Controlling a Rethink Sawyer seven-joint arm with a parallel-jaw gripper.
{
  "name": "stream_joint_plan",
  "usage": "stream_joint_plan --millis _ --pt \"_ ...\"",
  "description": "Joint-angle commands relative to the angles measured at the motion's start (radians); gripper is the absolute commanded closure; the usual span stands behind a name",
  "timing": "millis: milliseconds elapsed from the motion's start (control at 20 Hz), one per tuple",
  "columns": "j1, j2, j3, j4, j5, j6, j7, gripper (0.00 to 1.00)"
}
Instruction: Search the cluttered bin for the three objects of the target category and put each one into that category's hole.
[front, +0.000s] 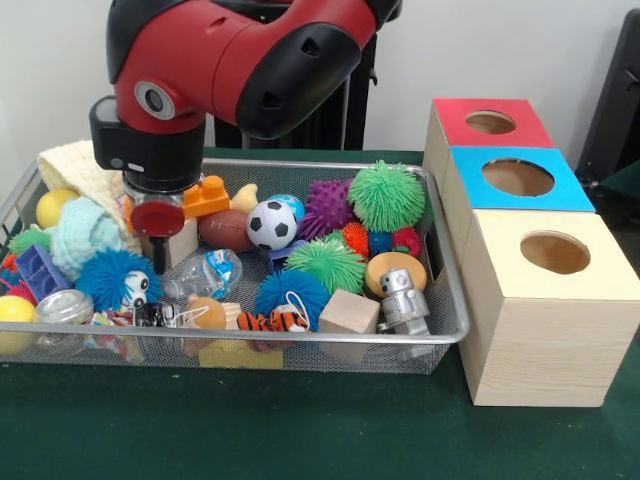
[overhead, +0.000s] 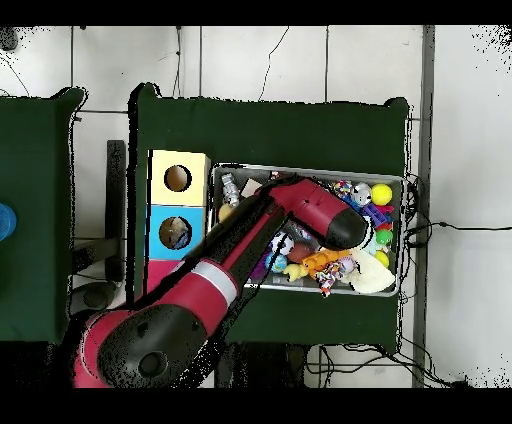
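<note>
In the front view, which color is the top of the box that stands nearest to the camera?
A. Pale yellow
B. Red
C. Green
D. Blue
A: of the three boxes in the row beside the wire bin, the nearest box has a pale yellow top with a round hole, the blue-topped box stands behind it, and the red-topped box stands farthest back.

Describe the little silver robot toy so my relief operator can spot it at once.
Start at the wire mesh bin beside the three boxes, front view. Go to the bin's corner nearest the yellow-topped box. The silver robot toy stands there beside a plain wooden cube, the only metallic grey figure among bright fuzzy balls.
</note>
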Motion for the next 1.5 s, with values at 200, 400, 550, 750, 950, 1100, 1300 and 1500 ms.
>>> stream_joint_plan --millis 200,400,550,750,950,1100,1300,1500 --pt "-0.052 -0.022 0.269 -0.071 0.067 0.09 -0.361 0.0" --pt "-0.057 -0.058 0.303 -0.053 0.081 0.093 -0.394 0.0" --pt "-0.041 -0.09 0.309 -0.026 0.087 0.094 -0.387 0.0" --pt "-0.03 -0.089 0.312 -0.027 0.079 0.096 -0.36 0.0" --pt "-0.044 -0.081 0.335 -0.038 0.067 0.085 -0.369 0.0" --pt "-0.042 -0.08 0.337 -0.038 0.054 0.081 -0.36 0.0" --pt "-0.044 -0.065 0.339 -0.05 0.043 0.078 -0.346 0.0" --pt "-0.039 -0.045 0.329 -0.064 0.021 0.062 -0.319 0.0"
